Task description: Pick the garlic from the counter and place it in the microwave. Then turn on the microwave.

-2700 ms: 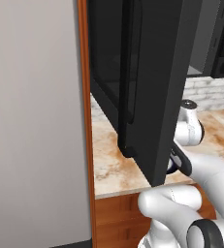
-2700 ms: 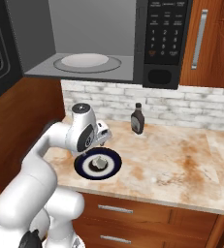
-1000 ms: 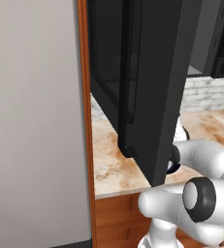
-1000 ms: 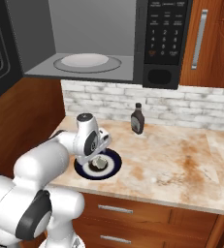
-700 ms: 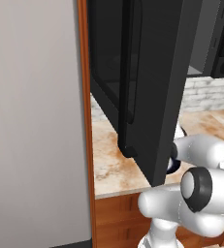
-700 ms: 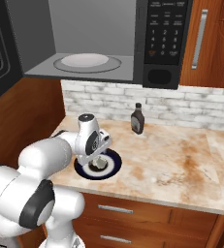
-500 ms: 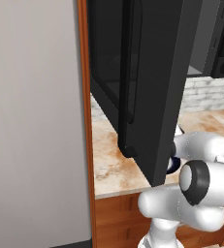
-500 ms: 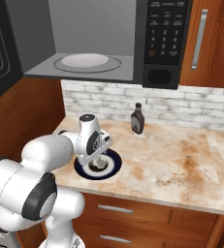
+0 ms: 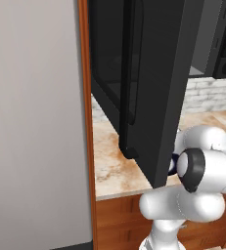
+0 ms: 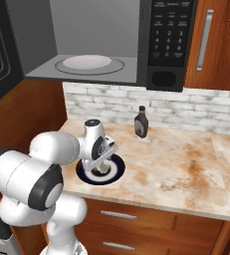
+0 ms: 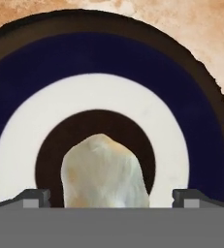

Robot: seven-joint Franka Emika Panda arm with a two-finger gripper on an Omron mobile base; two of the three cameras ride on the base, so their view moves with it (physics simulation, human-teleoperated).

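- The arm has folded lower over the plate since a moment ago, its elbow swinging toward the front edge of the table; nothing else has shifted.
- The microwave stands open above, door swung out left, ready to take the garlic.
- The garlic sits at the plate's dark centre, near the table's left front corner, a bottle well behind by the wall.
- The hand is spread wide, pointing straight down, holding nothing.
- The garlic lies between the fingertips, close under the hand; I judge it placed so for a straight pinch.
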